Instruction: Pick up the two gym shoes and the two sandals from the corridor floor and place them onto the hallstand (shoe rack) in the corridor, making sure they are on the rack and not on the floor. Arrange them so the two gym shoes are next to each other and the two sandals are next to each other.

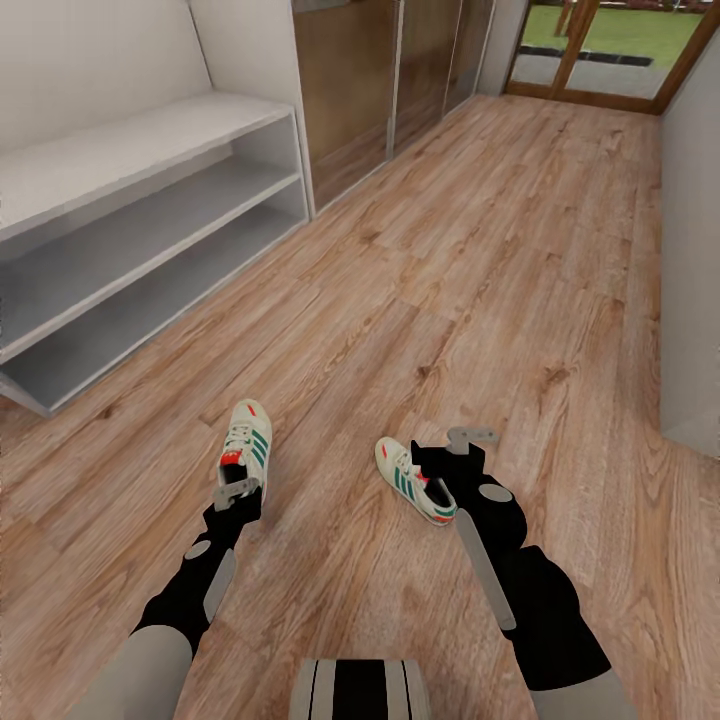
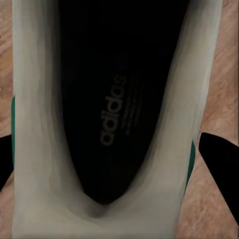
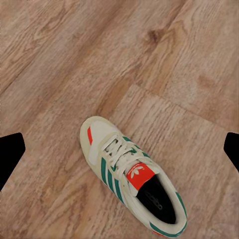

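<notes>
From the head view, warm wood-plank floor (image 1: 480, 250) runs to a glass door (image 1: 600, 50); the white hallstand (image 1: 130, 230) stands far beyond the left gripper (image 1: 237, 492), which sits at one gym shoe (image 1: 247, 438); the right gripper (image 1: 468, 440) hangs beside the other shoe (image 1: 414, 480); the left wrist view looks straight into the shoe's dark insole (image 2: 114, 99), fingers (image 2: 221, 164) spread outside its walls; the right wrist view has fingers (image 3: 10, 154) wide apart above its shoe (image 3: 132, 177).
</notes>
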Available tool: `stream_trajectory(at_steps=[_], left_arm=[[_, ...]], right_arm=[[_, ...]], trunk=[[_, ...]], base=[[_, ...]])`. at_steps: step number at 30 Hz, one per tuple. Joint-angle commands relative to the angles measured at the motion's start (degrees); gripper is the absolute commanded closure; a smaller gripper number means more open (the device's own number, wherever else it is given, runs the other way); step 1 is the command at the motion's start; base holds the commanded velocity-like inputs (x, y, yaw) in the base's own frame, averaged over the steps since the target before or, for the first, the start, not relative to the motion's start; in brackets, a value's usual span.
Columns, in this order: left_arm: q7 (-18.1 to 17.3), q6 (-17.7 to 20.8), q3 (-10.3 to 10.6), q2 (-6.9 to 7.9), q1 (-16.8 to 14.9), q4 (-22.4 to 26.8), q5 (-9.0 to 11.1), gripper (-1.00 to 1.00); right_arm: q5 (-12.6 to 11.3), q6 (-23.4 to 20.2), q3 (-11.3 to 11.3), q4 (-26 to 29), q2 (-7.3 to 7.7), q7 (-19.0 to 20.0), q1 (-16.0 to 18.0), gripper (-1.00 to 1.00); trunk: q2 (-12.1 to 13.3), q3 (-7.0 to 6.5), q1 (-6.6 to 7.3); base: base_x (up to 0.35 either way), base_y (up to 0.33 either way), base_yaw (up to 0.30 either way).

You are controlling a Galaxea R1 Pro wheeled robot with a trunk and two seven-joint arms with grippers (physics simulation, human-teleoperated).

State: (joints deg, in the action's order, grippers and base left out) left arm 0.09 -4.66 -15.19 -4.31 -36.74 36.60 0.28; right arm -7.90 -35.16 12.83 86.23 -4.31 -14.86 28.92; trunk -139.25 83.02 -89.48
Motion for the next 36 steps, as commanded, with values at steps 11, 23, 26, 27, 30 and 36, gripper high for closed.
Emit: stream_trajectory(at_steps=[11,23,26,27,30,36], left_arm=[[0.0,0.0,0.0,0.00,0.0,0.1,0.0,1.00],[0.0,0.0,0.0,0.00,0.0,0.1,0.1,1.00],[0.0,0.0,0.0,0.00,0.0,0.1,0.1,1.00],[0.0,0.0,0.0,0.00,0.0,0.1,0.1,1.00],[0.0,0.0,0.0,0.00,0.0,0.1,0.1,1.00],[-0.1,0.0,-0.1,-0.05,0.4,3.5,0.0,1.00]], right_arm=[[0.0,0.0,0.0,0.0,0.00,0.0,0.0,-1.00],[0.0,0.0,0.0,0.0,0.00,-0.1,0.0,-1.00],[0.0,0.0,0.0,0.0,0.00,0.0,0.0,-1.00],[0.0,0.0,0.0,0.0,0.00,0.0,0.0,-1.00],[0.0,0.0,0.0,0.0,0.00,0.0,0.0,-1.00],[0.0,0.0,0.0,0.1,0.00,0.0,0.0,-1.00]], trunk=[[4.4,-1.98,2.42],[9.2,-4.13,5.06],[10.4,-4.67,5.72],[10.8,-4.85,5.94],[12.1,-5.39,6.59],[12.5,-5.57,6.81]], base=[[0.000,0.000,0.000],[0.000,0.000,0.000],[0.000,0.000,0.000],[0.000,0.000,0.000],[0.000,0.000,0.000],[0.000,0.000,0.000]])
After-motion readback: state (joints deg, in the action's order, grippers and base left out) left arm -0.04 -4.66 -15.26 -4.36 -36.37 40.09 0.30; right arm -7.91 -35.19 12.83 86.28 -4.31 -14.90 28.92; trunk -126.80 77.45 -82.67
